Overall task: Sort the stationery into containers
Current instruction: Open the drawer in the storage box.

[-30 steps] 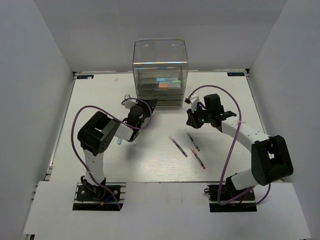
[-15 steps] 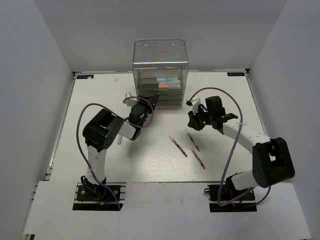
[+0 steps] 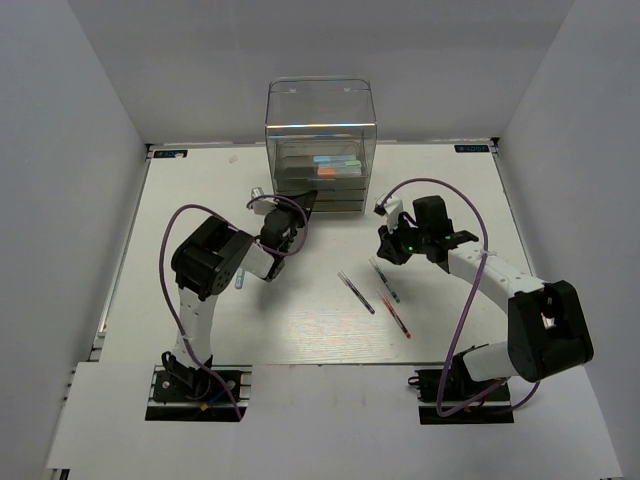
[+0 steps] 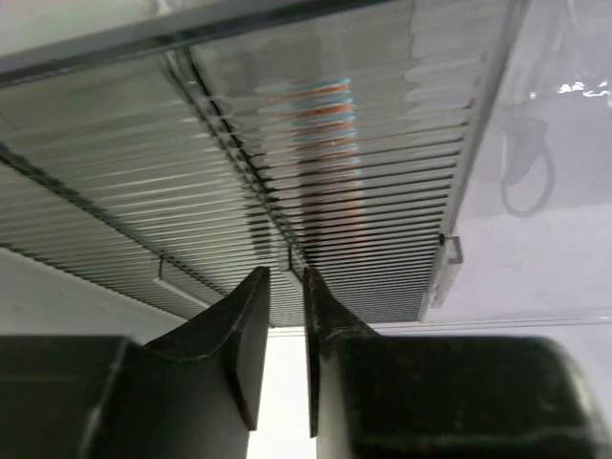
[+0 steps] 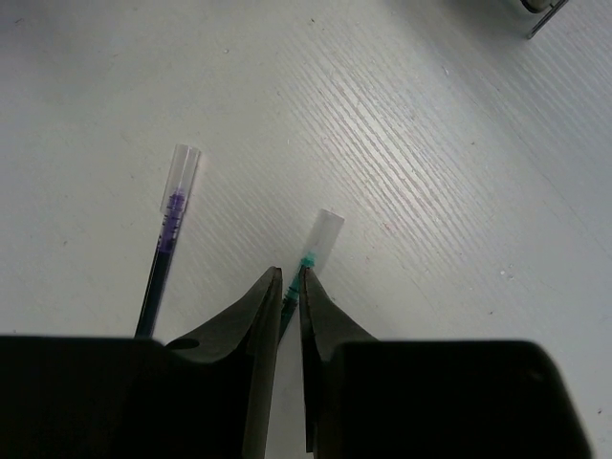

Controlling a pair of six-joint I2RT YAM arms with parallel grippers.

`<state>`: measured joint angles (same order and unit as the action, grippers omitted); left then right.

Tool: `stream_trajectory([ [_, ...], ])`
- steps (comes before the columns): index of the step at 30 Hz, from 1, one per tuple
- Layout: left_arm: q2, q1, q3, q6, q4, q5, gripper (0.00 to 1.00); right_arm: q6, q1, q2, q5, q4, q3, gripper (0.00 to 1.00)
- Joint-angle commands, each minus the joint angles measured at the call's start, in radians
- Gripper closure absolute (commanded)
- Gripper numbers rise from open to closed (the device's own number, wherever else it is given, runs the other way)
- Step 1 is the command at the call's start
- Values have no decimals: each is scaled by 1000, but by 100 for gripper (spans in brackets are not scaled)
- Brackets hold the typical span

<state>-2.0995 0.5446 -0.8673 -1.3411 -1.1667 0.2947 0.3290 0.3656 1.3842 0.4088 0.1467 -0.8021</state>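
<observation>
Pens, three, loose on the tabletop (image 3: 300, 335): red pen (image 3: 396, 315) nearest the arm bases, purple-inked pen (image 3: 356, 292) just left of it, green pen (image 3: 385, 281) a little farther back. They lie roughly parallel and apart from one another.

Right fingers (image 5: 253, 325) are closed to a narrow slit, with the green pen's shaft on the tabletop below the tips and its clear cap pointing away.

Left fingers (image 4: 244, 325), farther back, are drawn almost together at a small tab on a drawer front of the clear organiser (image 3: 320, 120). Whether they pinch the tab cannot be told.

Orange and light-blue markers (image 3: 330, 162) lie inside an upper drawer.
</observation>
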Motion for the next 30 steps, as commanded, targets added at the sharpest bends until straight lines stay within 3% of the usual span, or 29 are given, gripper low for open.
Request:
stream_trajectory([
  [1,-2,-5,-9,2,-19,29,71,13,-5,-27,24,-29,7,81],
  [8,-20,-5,0,-7,-66,38,85,16,-7,-27,21,-35,24,81],
  [15,-1,5,71,-7,-111,38,100,-7,-2,-5,-10,-35,37,62],
  [21,29,5,155,-16,-174,6,100,-48,-4,42,-79,-47,18,54],
  [30,79,14,214,-16,-174,-37,100,-77,16,147,-122,-27,-29,54],
])
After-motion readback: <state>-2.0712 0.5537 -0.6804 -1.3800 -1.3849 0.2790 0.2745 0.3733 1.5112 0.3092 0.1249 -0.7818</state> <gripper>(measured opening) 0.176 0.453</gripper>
